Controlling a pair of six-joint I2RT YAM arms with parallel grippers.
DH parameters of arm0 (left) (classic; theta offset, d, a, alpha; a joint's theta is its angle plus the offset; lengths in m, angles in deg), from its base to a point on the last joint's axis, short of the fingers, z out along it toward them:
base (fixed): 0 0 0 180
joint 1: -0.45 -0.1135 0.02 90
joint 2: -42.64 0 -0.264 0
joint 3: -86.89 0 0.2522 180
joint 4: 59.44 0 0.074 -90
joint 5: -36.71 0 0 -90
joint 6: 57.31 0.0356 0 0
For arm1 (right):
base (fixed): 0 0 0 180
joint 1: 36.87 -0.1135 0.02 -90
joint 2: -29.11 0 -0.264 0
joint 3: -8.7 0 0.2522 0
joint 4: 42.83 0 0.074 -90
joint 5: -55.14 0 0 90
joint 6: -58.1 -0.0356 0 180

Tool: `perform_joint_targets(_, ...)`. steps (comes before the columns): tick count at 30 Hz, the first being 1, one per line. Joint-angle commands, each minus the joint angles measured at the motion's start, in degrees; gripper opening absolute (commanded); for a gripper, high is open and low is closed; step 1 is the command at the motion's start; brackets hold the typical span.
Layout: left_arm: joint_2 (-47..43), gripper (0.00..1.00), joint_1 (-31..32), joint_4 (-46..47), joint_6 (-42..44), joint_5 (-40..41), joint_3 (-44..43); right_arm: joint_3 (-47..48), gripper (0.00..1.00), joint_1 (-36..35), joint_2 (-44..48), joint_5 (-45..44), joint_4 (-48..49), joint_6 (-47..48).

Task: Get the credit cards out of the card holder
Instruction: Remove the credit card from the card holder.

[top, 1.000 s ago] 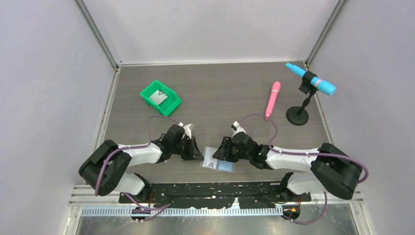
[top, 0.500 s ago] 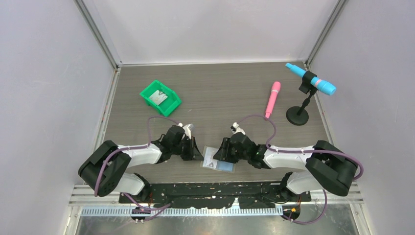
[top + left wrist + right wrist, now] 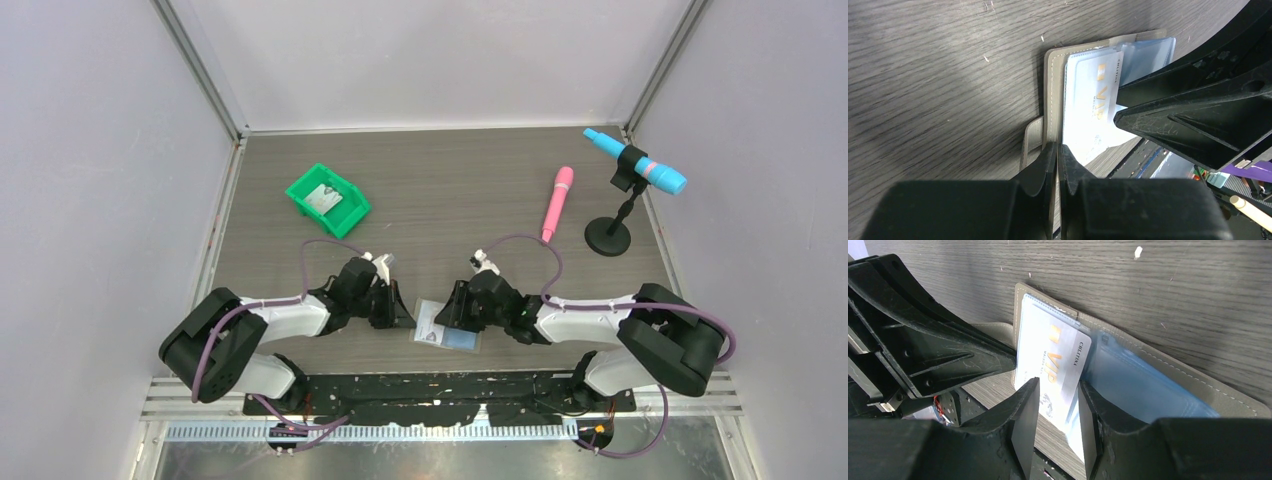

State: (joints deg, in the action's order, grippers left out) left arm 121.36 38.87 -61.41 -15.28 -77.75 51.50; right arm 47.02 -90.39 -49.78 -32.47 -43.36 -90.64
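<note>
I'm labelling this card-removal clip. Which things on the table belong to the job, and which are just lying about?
Part of the job:
card holder, lying open
card printed VIP, lying in it
green bin, probably, since it holds a flat card-like thing

Just lying about:
pink microphone
blue microphone on its black stand
</note>
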Motion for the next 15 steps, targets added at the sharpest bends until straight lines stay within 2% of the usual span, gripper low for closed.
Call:
perform_joint_targets(1, 0.01, 0.07, 0.91, -1.51, 0.24, 1.53, 1.59, -0.43, 0.41, -0.27, -0.76, -2.22, 2.83, -0.26)
perform_joint_targets(6, 0.67, 0.06, 0.99, -0.87, 0.09, 1.49, 1.7, -2.81, 0.34, -0.02, 0.65, -2.22, 7.06, -1.1)
perform_joint_targets(9, 1.27, 0.06, 1.18, 0.26, -0.41, 1.19, 1.85, -6.45, 0.26, 0.33, 1.85, -2.22, 15.08, -2.26)
perform_joint_targets(15, 1.04, 0.05, 1.5, 0.6, -0.94, 1.24, 2.1, -8.0, 0.21, 0.51, 2.33, -2.22, 19.14, -2.12)
